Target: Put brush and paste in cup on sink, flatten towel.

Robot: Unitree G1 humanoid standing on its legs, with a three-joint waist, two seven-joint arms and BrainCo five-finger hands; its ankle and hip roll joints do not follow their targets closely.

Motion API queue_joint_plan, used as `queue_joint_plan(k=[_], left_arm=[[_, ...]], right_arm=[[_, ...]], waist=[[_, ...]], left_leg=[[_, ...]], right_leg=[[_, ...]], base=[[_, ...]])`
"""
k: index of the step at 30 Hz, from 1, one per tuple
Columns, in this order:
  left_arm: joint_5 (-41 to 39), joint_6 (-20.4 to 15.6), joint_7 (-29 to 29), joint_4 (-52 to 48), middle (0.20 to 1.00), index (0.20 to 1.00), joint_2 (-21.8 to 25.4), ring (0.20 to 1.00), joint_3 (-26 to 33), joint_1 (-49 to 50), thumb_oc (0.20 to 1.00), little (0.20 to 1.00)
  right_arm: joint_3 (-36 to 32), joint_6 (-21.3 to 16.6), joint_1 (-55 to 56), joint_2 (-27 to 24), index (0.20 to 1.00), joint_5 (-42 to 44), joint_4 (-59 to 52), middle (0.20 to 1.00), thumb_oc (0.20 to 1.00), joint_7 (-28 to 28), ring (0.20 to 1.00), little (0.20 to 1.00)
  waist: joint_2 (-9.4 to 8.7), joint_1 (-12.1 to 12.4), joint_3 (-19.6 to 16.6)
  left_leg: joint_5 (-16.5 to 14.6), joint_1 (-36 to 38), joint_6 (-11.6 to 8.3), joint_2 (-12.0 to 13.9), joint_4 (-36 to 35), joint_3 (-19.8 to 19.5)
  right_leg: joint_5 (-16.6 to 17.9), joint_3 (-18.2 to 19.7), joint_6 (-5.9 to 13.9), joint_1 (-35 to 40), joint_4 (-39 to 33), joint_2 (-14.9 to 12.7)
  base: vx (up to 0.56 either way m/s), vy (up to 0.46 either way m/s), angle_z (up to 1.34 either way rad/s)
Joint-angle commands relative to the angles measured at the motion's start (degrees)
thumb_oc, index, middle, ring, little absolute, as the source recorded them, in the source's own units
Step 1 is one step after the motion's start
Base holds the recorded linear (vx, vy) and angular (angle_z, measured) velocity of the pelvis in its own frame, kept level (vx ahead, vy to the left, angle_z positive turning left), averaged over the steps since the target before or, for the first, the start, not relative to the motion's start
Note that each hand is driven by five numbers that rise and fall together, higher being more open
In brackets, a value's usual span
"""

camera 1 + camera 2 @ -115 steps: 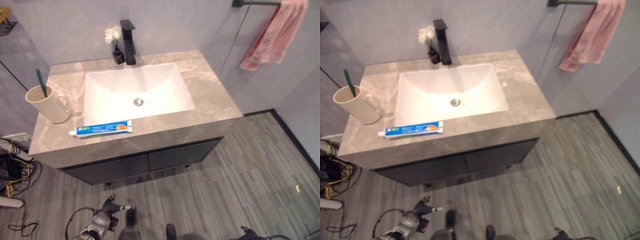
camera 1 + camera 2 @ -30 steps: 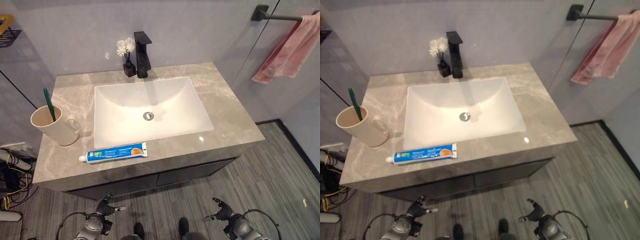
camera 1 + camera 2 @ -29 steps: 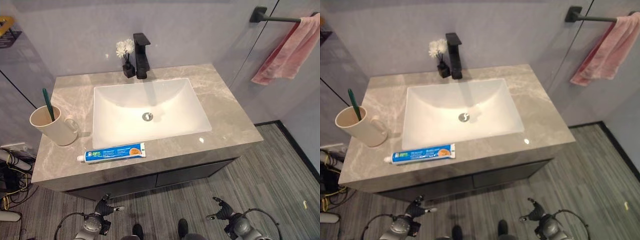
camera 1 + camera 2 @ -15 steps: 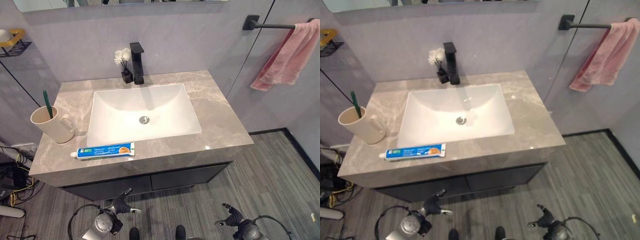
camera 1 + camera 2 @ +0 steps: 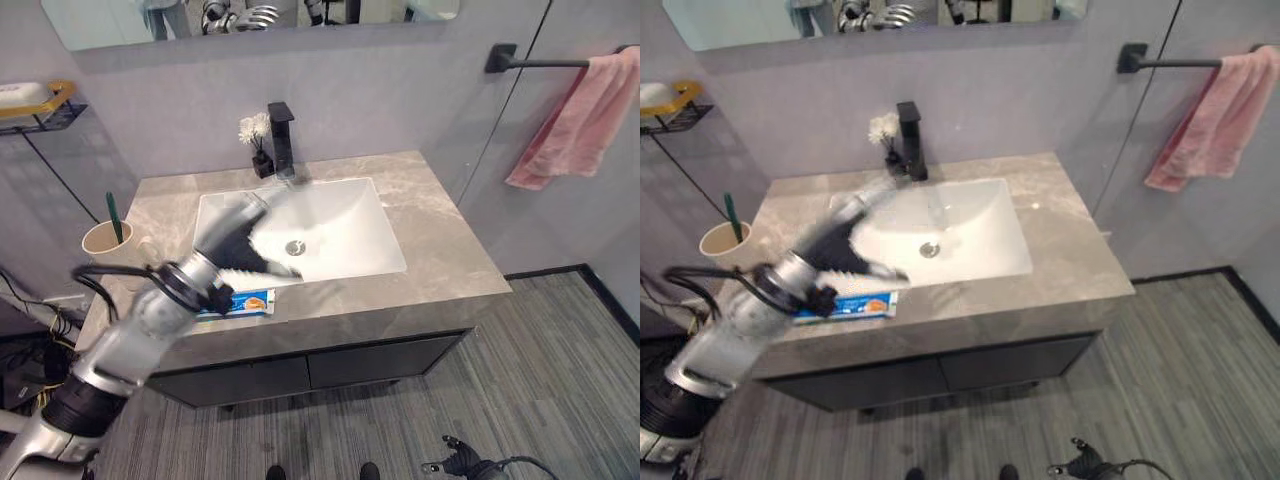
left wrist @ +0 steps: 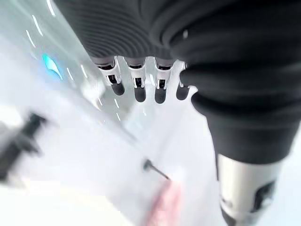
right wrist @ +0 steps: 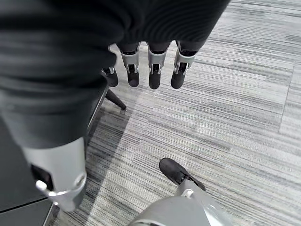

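At the far left of the grey marble counter stands the beige cup, with the green toothbrush upright inside it, its handle leaning against the rim. Just to the right of the cup, along the counter's front edge, lies the blue-and-white toothpaste tube, flat on the stone and partly covered by the left arm. The left hand is raised over the front left part of the white sink basin, above and a little behind the tube, touching nothing; in its wrist view the fingers hang straight and relaxed with nothing between them and the thumb, so the hand is open. Behind the basin stands a black faucet, and just beside it on its left a small dark vase with white flowers. Farther right, on the wall beyond the counter's end, a black bar carries the pink towel, which hangs draped over the bar's right end. The right hand hangs low over the grey striped floor, well apart from the counter; its fingers are straight and loose with nothing in them, so it too is open.
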Motion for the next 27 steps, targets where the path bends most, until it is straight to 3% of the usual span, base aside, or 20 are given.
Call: queue_joint_plan(k=[1,6,10,19,27], left_arm=[[2.86,-0.92,4.01,3.48,1.0,1.0,3.04,1.0,2.3,0.85,1.0,1.0],[1.76,-0.61,3.88,7.81,1.0,1.0,10.91,1.0,8.38,4.79,1.0,1.0],[0.4,-0.58,3.15,10.19,1.0,1.0,12.89,1.0,9.84,6.88,1.0,1.0],[-1.75,-0.11,2.37,13.06,1.0,1.0,12.61,1.0,11.86,11.35,1.0,1.0],[-1.12,0.73,2.14,16.22,1.0,1.0,8.78,1.0,10.25,13.01,1.0,1.0]], right_arm=[[0.45,0.03,-1.03,0.41,1.0,0.95,0.98,1.0,1.0,0.25,1.0,1.0],[-1.61,0.74,0.84,-0.47,1.0,0.36,3.35,1.0,1.0,1.31,1.0,1.0],[-2.56,1.06,1.84,-0.76,1.0,0.55,4.6,1.0,1.0,2.11,1.0,1.0],[-3.19,1.08,1.4,-1.53,1.0,0.48,3.7,1.0,1.0,2.06,1.0,1.0],[-2.99,0.75,1.12,-1.59,1.0,0.07,2.55,1.0,1.0,1.4,1.0,1.0]], waist=[[-4.11,0.39,-0.16],[-3.69,0.71,-0.12],[-3.58,0.81,0.14],[-3.67,1.17,0.74],[-3.72,1.06,1.24]], left_leg=[[-1.17,2.09,-1.27,-0.09,0.35,0.51],[-1.23,2.24,-1.21,-0.41,0.35,0.72],[-1.16,1.65,-1.13,-0.67,0.35,0.85],[-0.71,-0.34,-0.93,-1.1,0.35,0.9],[-0.52,-1.16,-0.75,-1.41,0.35,0.77]], right_leg=[[3.04,2.88,4.6,-1.7,-0.1,-4.48],[3.31,3.3,5.03,-1.79,-0.1,-4.92],[3.64,3.46,5.33,-2.54,-0.1,-5.3],[4.26,3.78,5.82,-4.47,-0.1,-5.97],[4.21,3.67,5.87,-5.05,-0.1,-6.34]], base=[[0.0,0.0,0.0],[0.01,0.03,0.0],[-0.01,0.027,0.0],[-0.01,0.015,-0.01],[0.0,0.009,0.0]])
